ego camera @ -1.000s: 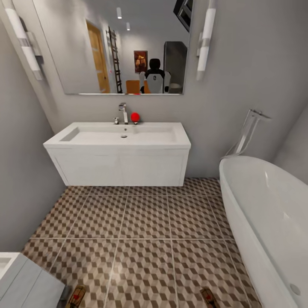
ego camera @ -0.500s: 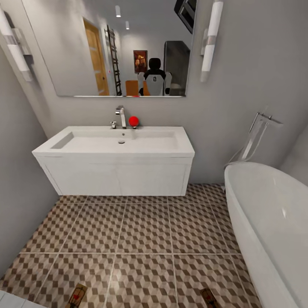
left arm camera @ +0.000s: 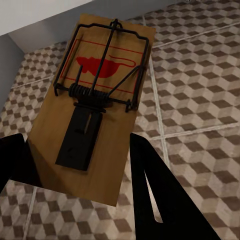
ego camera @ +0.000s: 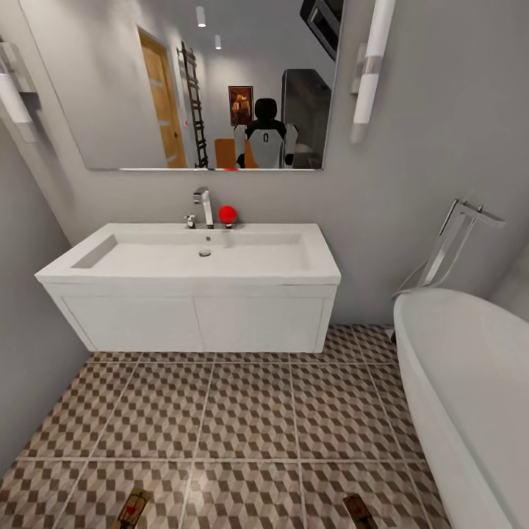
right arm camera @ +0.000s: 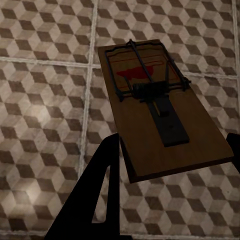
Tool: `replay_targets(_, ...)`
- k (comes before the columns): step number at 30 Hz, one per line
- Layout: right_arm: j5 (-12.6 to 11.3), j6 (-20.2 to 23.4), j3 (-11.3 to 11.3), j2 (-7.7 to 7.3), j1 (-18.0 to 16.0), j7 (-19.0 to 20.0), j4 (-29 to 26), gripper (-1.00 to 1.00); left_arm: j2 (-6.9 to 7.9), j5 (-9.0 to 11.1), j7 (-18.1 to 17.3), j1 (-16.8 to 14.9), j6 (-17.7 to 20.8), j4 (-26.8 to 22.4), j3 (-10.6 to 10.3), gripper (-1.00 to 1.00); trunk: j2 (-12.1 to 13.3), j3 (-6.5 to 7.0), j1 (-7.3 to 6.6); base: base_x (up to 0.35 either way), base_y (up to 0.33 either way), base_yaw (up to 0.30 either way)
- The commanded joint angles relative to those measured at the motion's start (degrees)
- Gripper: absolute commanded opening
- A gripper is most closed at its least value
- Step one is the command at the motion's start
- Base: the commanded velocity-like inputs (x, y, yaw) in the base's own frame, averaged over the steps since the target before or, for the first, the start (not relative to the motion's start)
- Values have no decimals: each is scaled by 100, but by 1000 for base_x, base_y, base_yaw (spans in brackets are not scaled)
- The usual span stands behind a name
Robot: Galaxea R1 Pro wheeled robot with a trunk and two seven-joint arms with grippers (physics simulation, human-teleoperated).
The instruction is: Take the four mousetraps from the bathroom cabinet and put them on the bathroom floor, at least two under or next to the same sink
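Left tool (left arm camera: 80,170) gripping one mousetrap (left arm camera: 97,100), right tool (right arm camera: 170,165) gripping another mousetrap (right arm camera: 157,107)

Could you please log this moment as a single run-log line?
left hand: holds mousetrap | right hand: holds second mousetrap | facing: bathroom sink | below: bathroom floor

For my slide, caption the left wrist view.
Left gripper holding a tan wooden mousetrap above the cube-patterned tile floor.

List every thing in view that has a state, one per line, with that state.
Left gripper: shut on left mousetrap, held above the floor.
Right gripper: shut on right mousetrap, held above the floor.
Sink: basin empty, faucet not running.
Vanity doors: closed.
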Motion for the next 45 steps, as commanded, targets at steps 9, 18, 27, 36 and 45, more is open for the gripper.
replay_targets(9,61,-37,-25,9,-3,-2,6,-100,-3,2,65,-3,-5,8,-47,-100,-2,-5,0,17,0,0)
replay_targets(18,61,-136,-25,8,-3,-1,48,-100,-3,2,65,-3,-5,8,-47,-100,-2,-5,0,0,0,0)
replay_targets(27,61,-149,-25,8,-3,-2,85,-100,-3,3,65,-3,-5,8,-47,-100,-2,-5,0,0,0,0)
replay_targets(36,68,-147,-20,7,-3,-10,77,-100,-20,9,80,-3,-1,-28,-7,-100,-2,-5,0,0,0,0)
replay_targets(45,307,-106,76,8,-3,-127,-98,-100,-164,26,98,-8,1937,-819,7,-100,-2,-5,0,0,0,0)
